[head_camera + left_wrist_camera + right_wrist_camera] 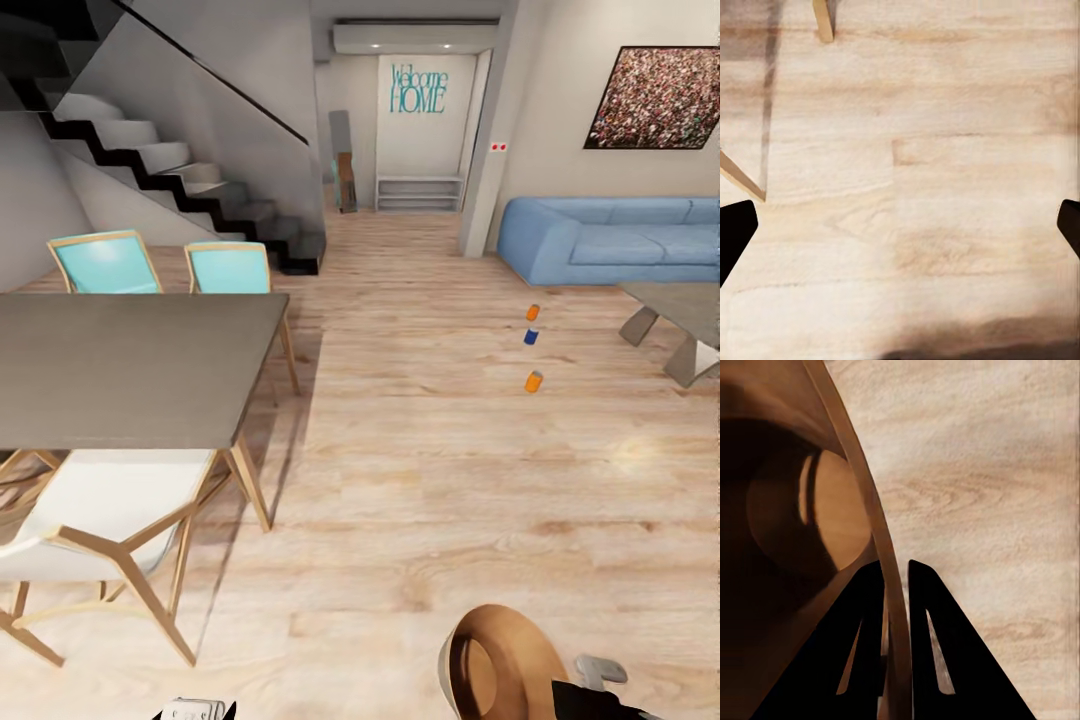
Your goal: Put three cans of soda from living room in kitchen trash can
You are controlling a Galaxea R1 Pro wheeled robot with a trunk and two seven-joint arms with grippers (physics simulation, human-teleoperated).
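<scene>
The trash can (pixel 500 665) is being held by the right gripper (pixel 897 607) low in the head view, tipped so that its brown inside is being shown to the camera. In the right wrist view the can's rim (pixel 862 495) is being pinched between the two dark fingers (pixel 937 652), one inside the wall and one outside, so the jaws are being kept nearly closed on it.

The left gripper (pixel 900 225) is being carried over the bare wood floor (pixel 945 150); its fingertips (pixel 735 232) are being seen at opposite edges of the left wrist view, so the jaws are standing wide apart with nothing between them.

Three soda cans are being seen on the floor in front of the light blue sofa (pixel 610 240), just beside a low coffee table (pixel 680 320): an orange can (pixel 533 312) farthest away, a dark blue can (pixel 531 336) just this side of it, and a second orange can (pixel 534 381) nearer, standing upright. All three are well apart from the trash can.

A grey dining table (pixel 130 365) with turquoise chairs (pixel 105 262) and a white chair (pixel 100 530) is being seen at the left, with a staircase (pixel 190 185) behind.
</scene>
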